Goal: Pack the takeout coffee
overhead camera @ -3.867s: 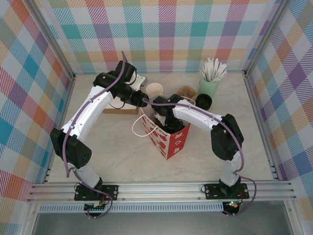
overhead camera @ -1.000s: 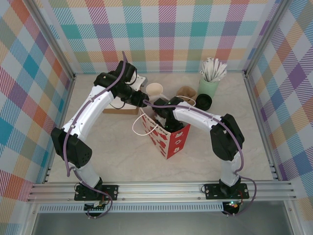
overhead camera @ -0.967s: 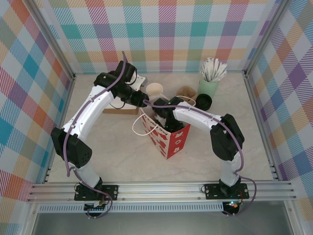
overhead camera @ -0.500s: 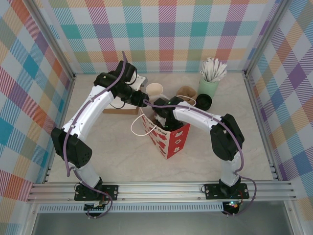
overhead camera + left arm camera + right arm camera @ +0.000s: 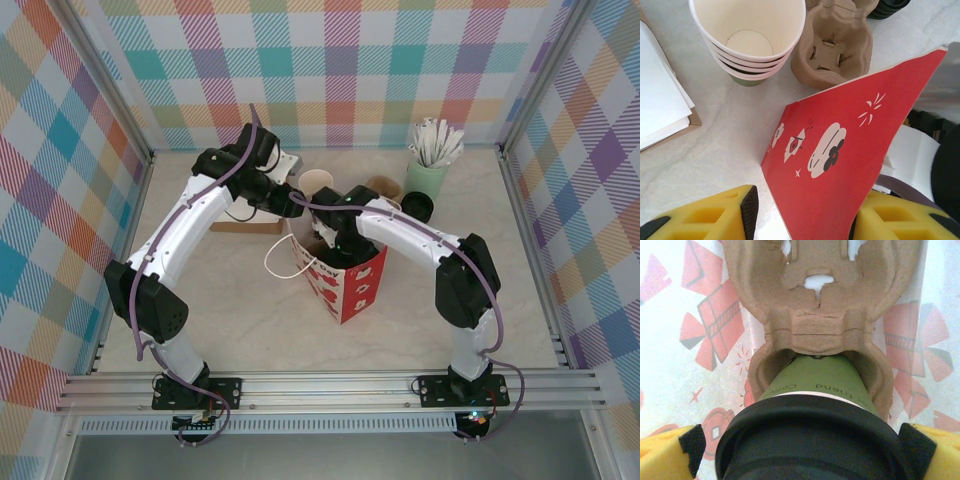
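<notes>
Pastel checked walls point(image 5: 330, 70) box in a pale marbled table point(image 5: 230, 310). Low in the right wrist view I see the coffee cup point(image 5: 815, 382), smooth green paper under a round glossy black lid point(image 5: 805, 440). It is seated in a socket of a rough moulded-pulp carrier point(image 5: 815, 305) inside the red-and-white printed paper bag point(image 5: 352, 285). My right gripper point(image 5: 802, 447) has its fingers spread either side of the lid, not clamping. My left gripper point(image 5: 802, 212) straddles the bag's stiff red wall, fingers apart.

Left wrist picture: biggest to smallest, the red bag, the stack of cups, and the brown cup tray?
1. red bag
2. stack of cups
3. brown cup tray
The last two look close and run off the top edge, so unsure.
</notes>
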### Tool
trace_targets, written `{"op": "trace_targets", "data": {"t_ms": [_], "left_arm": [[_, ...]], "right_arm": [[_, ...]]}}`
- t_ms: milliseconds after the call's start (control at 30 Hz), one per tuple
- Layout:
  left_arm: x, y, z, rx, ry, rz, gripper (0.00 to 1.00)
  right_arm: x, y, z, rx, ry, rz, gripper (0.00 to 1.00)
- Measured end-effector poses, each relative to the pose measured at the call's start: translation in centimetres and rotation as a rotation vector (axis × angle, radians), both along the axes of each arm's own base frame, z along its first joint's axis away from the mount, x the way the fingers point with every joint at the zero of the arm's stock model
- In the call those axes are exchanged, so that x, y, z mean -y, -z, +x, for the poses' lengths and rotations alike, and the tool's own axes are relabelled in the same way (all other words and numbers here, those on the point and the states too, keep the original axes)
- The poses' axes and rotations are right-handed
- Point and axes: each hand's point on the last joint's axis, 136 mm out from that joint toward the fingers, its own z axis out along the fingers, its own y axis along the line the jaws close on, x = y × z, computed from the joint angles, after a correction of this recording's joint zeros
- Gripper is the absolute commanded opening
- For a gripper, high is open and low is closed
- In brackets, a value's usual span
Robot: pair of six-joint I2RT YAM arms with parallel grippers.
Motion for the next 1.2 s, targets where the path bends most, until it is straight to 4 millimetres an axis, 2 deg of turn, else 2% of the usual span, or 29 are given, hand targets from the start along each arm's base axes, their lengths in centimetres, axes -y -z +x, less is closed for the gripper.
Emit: {"op": "trace_targets", "data": {"t_ms": [533, 1000, 1200], "left_arm": [[0.1, 0.0, -0.1, -0.003, 0.004, -0.006, 0.49], [0.1, 0.0, -0.1, -0.003, 0.004, -0.006, 0.51], [0.1, 0.0, -0.1, -0.003, 0.004, -0.005, 0.52]], "right_arm": [[-0.3, -4.1, 0.5, 0.052, 0.013, 0.064, 1.00], [-0.4, -4.8, 0.5, 0.060, 0.016, 0.072, 1.00], [-0.3, -5.9, 0.5, 0.074, 0.020, 0.087, 1.00]]}}
